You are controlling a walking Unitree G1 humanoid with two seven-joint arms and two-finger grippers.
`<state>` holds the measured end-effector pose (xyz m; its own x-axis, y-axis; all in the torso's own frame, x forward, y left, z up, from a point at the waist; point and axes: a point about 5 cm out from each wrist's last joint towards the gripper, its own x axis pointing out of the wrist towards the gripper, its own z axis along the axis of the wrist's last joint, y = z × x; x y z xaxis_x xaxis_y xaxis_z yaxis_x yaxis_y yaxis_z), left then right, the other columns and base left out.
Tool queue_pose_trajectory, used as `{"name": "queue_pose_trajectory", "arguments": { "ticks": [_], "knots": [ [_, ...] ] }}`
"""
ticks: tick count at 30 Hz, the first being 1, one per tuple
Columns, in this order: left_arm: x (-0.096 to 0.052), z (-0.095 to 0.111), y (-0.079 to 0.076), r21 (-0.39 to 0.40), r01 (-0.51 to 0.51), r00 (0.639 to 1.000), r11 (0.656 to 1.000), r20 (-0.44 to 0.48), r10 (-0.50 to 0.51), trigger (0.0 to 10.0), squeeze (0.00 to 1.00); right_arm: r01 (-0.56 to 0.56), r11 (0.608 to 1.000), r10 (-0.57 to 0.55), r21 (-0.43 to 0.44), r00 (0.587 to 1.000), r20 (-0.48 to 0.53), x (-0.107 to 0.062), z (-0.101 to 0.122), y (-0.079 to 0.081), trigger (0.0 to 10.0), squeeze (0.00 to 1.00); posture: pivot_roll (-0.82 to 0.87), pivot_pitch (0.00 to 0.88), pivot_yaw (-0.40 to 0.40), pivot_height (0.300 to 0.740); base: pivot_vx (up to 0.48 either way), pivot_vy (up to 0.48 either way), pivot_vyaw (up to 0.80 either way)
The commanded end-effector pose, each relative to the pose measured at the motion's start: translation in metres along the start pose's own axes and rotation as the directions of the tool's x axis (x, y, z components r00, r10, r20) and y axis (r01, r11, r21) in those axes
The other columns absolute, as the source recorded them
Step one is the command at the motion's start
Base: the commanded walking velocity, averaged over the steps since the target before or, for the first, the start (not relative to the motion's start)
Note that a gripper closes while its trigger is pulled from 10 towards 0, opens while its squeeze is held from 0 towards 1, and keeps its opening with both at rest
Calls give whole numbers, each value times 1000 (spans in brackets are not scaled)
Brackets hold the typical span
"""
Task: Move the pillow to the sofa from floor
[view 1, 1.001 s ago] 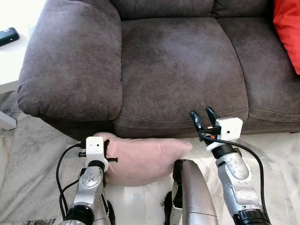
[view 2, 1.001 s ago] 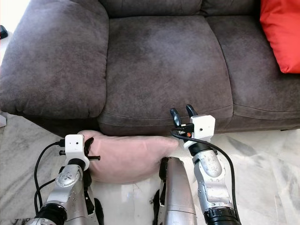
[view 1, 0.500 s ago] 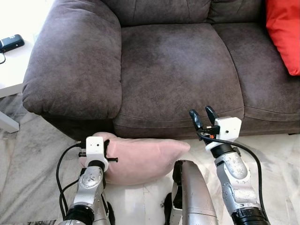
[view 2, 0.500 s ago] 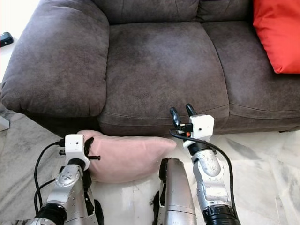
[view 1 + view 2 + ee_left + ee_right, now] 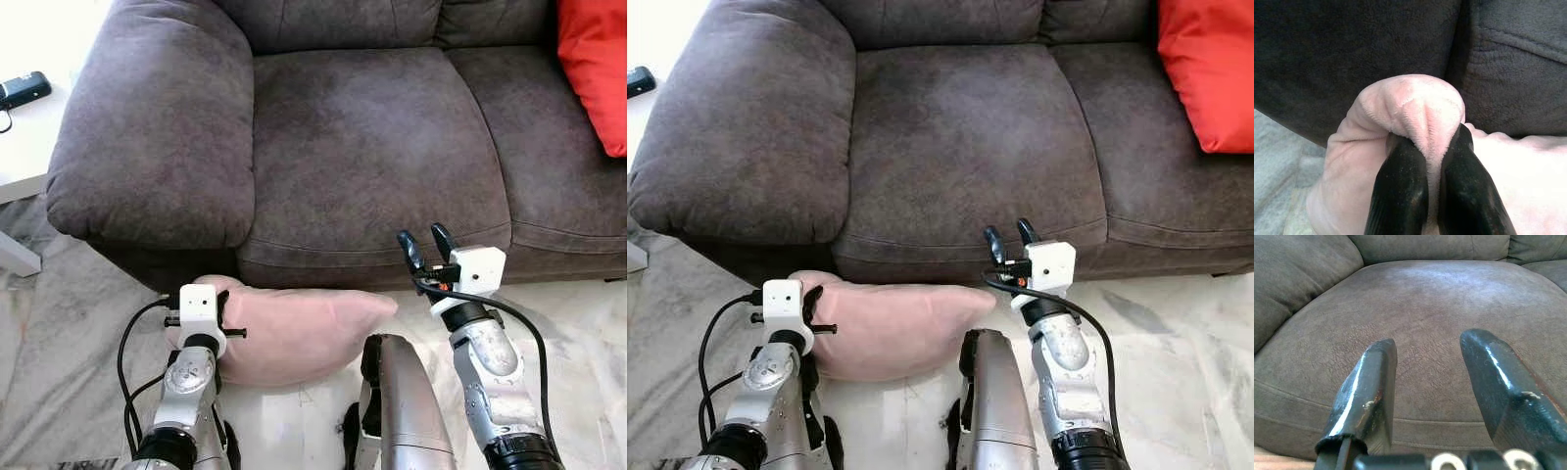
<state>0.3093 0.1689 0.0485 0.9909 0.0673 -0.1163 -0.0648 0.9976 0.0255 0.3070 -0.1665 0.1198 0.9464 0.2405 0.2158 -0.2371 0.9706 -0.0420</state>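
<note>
A pale pink pillow [image 5: 294, 333] hangs low in front of the dark brown sofa [image 5: 362, 137], just below the front of its seat. My left gripper [image 5: 1434, 161] is shut on the pillow's left corner, and a fold of pink fabric [image 5: 1415, 105] bulges between its black fingers. The left wrist camera block [image 5: 197, 304] sits by that corner. My right gripper [image 5: 422, 243] stands open at the pillow's right end, raised in front of the seat cushion's edge, holding nothing. In the right wrist view its two fingers [image 5: 1371, 382] are spread with the seat cushion [image 5: 1449, 298] behind them.
A red cushion [image 5: 596, 59] lies at the sofa's right end. The wide sofa arm [image 5: 157, 127] is on the left, with a white table [image 5: 24, 127] holding a black device [image 5: 22, 88] beyond it. The marble floor on the left is bare.
The camera shifted slightly, so the whole scene moved a little. The pillow stays held at the same height by the left gripper, and the right gripper has barely moved.
</note>
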Motion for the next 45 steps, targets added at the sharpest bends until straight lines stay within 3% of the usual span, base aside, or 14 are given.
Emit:
{"name": "queue_pose_trajectory", "arguments": {
  "ticks": [1,45],
  "knots": [
    [5,20,4,-2,-16,995,1000,94,17,10000,0,18,1000,-17,6,1000,-18,-5,-5,-4,10000,0,-91,213,-35,532,-262,0,0],
    [5,21,4,-5,-19,995,1000,100,19,10000,0,24,1000,-23,3,1000,-21,-4,-7,-6,10000,0,-88,214,-35,532,-284,0,0]
  ]
}}
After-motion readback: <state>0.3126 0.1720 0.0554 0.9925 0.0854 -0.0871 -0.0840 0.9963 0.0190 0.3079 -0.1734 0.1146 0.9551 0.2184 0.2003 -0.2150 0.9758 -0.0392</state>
